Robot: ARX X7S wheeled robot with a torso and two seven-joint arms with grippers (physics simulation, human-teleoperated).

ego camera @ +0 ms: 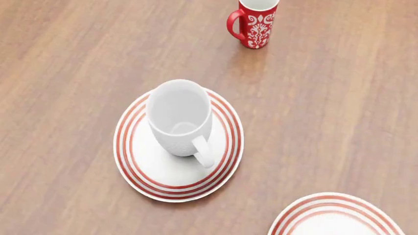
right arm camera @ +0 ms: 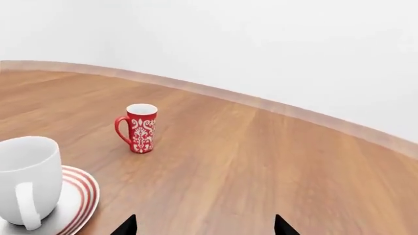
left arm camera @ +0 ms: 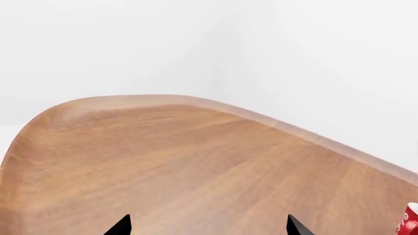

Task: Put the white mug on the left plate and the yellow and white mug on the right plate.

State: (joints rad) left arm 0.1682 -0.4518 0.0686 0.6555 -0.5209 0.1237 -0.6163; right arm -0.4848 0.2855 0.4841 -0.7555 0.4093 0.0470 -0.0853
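The white mug (ego camera: 179, 116) stands upright on the left plate (ego camera: 145, 165), handle toward the near side. It also shows in the right wrist view (right arm camera: 27, 178) on that plate (right arm camera: 77, 196). The right plate (ego camera: 326, 218) shows partly at the head view's bottom right, bare where it shows. The yellow and white mug is out of view. My left gripper (left arm camera: 207, 226) is open over bare wood. My right gripper (right arm camera: 202, 226) is open over bare wood, beside the left plate. Neither gripper shows in the head view.
A red mug with white ornament pattern (ego camera: 255, 22) stands upright at the far side of the wooden table (ego camera: 339, 107); it also shows in the right wrist view (right arm camera: 138, 128). The red mug's edge (left arm camera: 409, 221) shows in the left wrist view. The table's curved edge (left arm camera: 307, 134) meets a white wall.
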